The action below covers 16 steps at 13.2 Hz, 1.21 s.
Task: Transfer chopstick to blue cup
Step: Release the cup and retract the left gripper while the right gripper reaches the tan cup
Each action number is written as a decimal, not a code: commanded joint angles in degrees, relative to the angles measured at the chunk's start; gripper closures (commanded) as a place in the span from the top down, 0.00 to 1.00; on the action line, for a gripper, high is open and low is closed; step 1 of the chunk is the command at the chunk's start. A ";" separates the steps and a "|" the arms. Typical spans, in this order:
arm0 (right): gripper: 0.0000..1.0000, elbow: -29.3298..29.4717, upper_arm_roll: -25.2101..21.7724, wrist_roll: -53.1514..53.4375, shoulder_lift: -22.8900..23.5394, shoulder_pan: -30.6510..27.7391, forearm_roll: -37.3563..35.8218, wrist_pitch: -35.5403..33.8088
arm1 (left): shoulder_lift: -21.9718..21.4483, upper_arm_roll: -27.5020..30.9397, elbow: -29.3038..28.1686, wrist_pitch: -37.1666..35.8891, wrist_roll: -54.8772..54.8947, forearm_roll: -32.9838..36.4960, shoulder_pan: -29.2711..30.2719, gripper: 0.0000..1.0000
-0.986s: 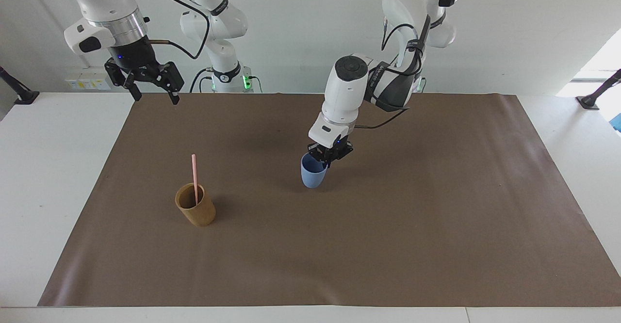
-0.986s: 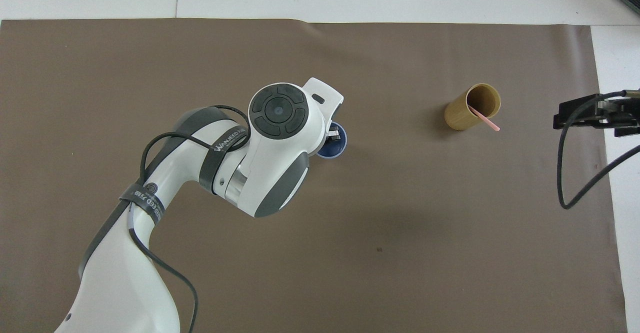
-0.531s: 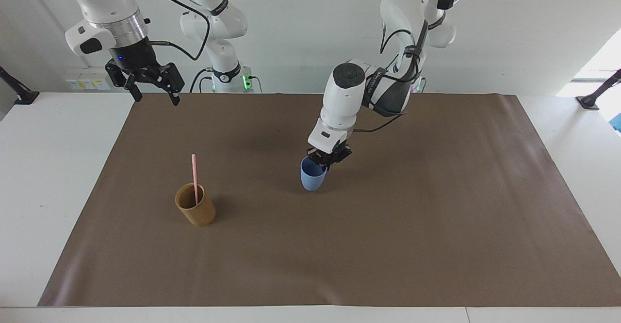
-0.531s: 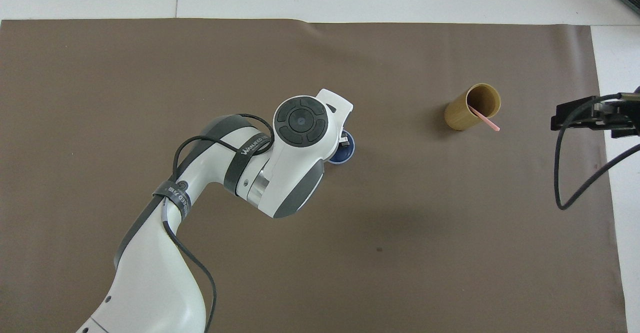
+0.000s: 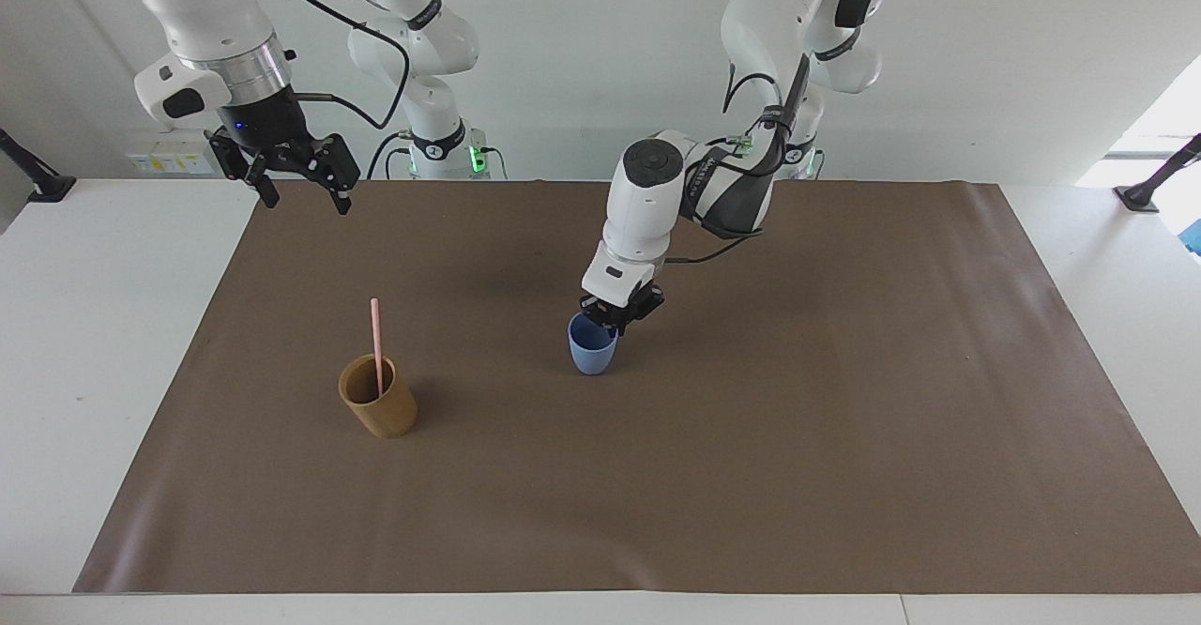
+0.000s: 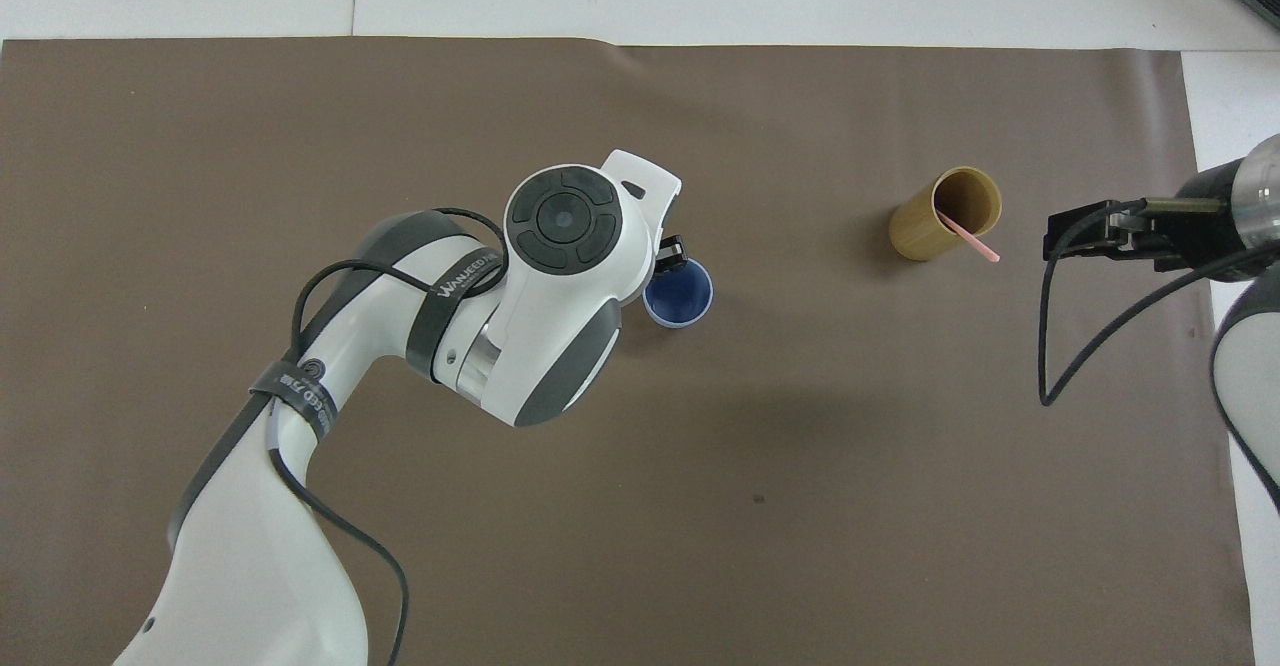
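**Chopstick in the tan cup, blue cup mid-frame**

Lower left in the facing view, the chopstick (image 5: 376,343) stands in the tan cup (image 5: 379,408) on the brown mat (image 5: 751,475). At centre, the left pincer (image 5: 615,317) sits at the blue cup (image 5: 591,345) rim; its state I cannot tell. Upper left, the right pincer (image 5: 300,184) hangs with fingers apart, waiting.

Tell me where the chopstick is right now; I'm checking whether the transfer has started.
The chopstick stands in the tan cup, toward the right arm's end of the brown mat, apart from the blue cup.
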 commanded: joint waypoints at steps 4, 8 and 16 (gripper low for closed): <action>1.00 -9.72 0.31 -0.74 0.92 0.68 -0.12 11.95 | -12.43 -0.15 -1.80 -12.81 17.61 -0.02 10.75 1.00; 1.00 -12.72 0.31 -0.92 3.91 0.96 -0.12 18.57 | -16.75 -0.15 -4.52 -17.13 29.05 -0.02 17.70 1.00; 0.00 -12.47 0.31 -4.17 3.74 0.87 -0.21 17.43 | -22.81 -0.06 -5.05 -27.93 49.08 -0.11 30.18 1.00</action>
